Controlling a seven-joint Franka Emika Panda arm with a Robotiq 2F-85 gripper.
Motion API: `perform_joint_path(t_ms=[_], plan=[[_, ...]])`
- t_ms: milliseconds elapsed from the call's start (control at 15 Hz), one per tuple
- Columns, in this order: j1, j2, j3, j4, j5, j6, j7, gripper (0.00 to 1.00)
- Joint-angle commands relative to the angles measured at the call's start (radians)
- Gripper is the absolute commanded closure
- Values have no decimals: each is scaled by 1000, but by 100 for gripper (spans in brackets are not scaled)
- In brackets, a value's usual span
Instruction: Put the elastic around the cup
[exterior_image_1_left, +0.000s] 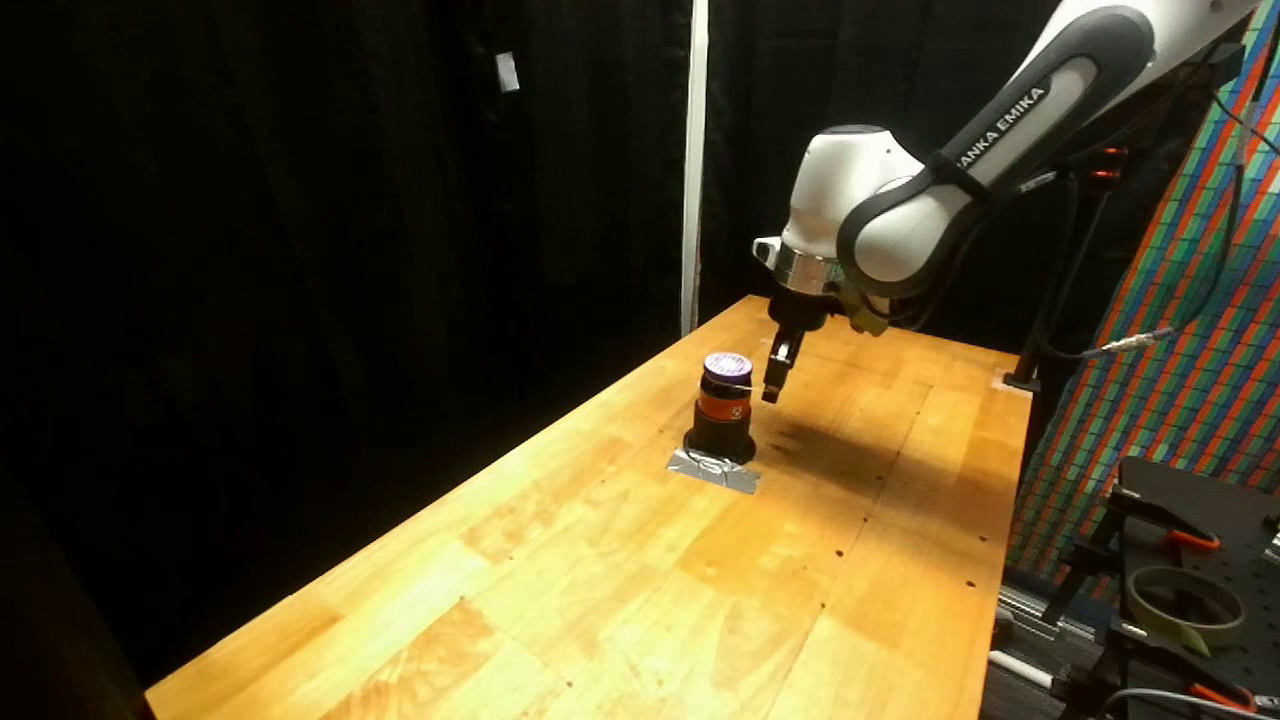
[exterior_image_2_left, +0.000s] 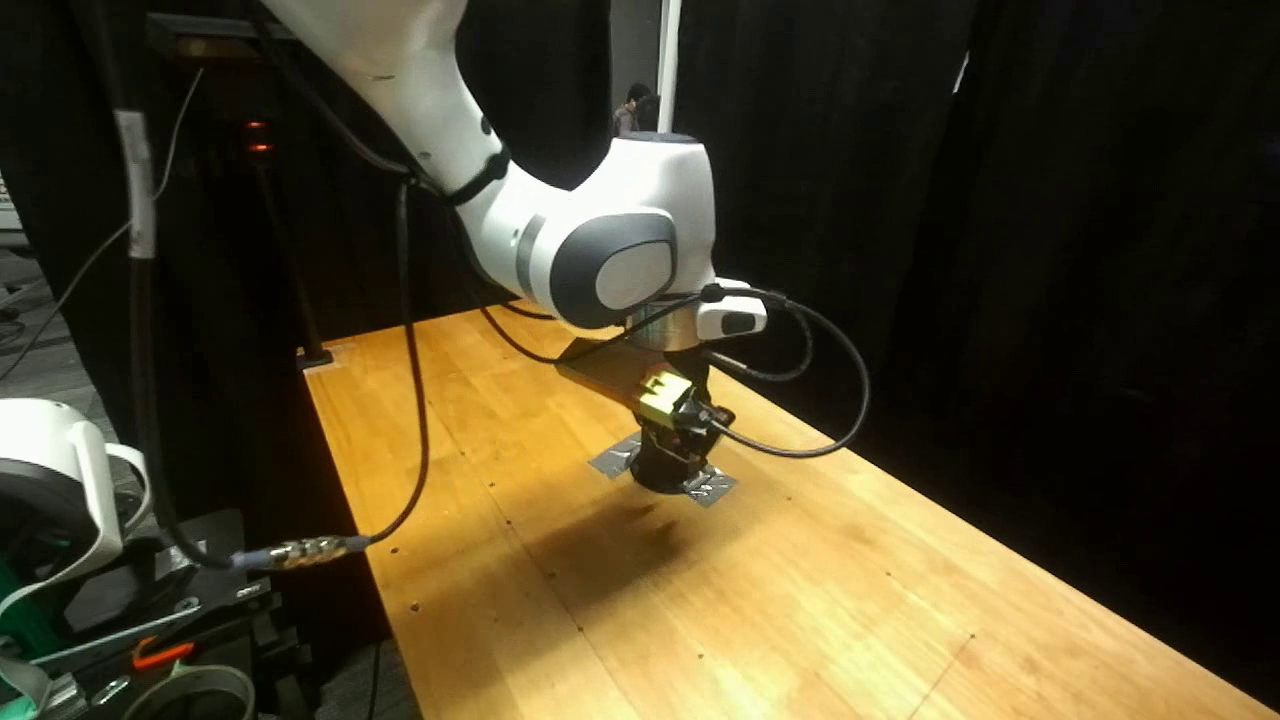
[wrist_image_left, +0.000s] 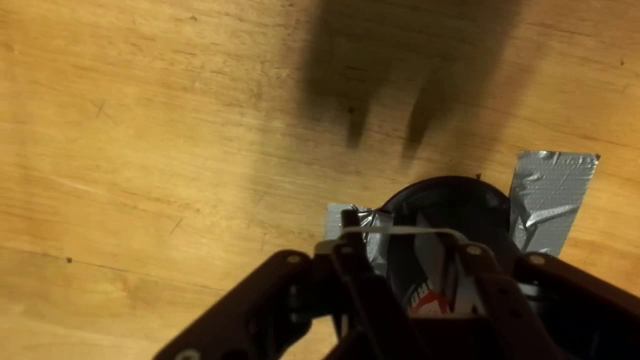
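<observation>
The cup (exterior_image_1_left: 724, 407) is a small upright cylinder with an orange band, dark parts and a purple-and-white top. It stands in a black base (exterior_image_1_left: 721, 437) on the wooden table. My gripper (exterior_image_1_left: 775, 385) is beside the cup's upper part, fingers pointing down. In the wrist view my gripper (wrist_image_left: 402, 240) has its fingers apart, and the pale elastic (wrist_image_left: 395, 230) is stretched across them. In an exterior view the elastic (exterior_image_1_left: 745, 388) runs as a thin line from the gripper to the cup, below the top. Whether it passes behind the cup is hidden. Another exterior view shows mostly the base (exterior_image_2_left: 662, 474).
Silver tape (exterior_image_1_left: 722, 472) fixes the base to the wooden table (exterior_image_1_left: 600, 600); another tape strip (wrist_image_left: 552, 200) shows in the wrist view. A dark cart with a tape roll (exterior_image_1_left: 1185, 605) and clamps stands beside the table. A cable loop (exterior_image_2_left: 865, 390) hangs from the wrist.
</observation>
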Motion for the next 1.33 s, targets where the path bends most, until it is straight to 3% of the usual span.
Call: perform_joint_path(t_ms=[0,133,267,467,600,733,800,1267], plan=[[21,-103,-51,-202,-89,279,28,95],[57,-113,-106,-269,-141,450,60,100],[128,-98,-205,-331,-180,623,84,100],[217,-72,-304,-393,-133,808,37,96],[252,-59,-333,-434,-108,930,16,97],[263,-49,-335,-464,-114,1040,10,97],[196,-53,-252,-480,-70,1088,-53,98],[116,-1,-134,-510,-51,1358,-94,100]])
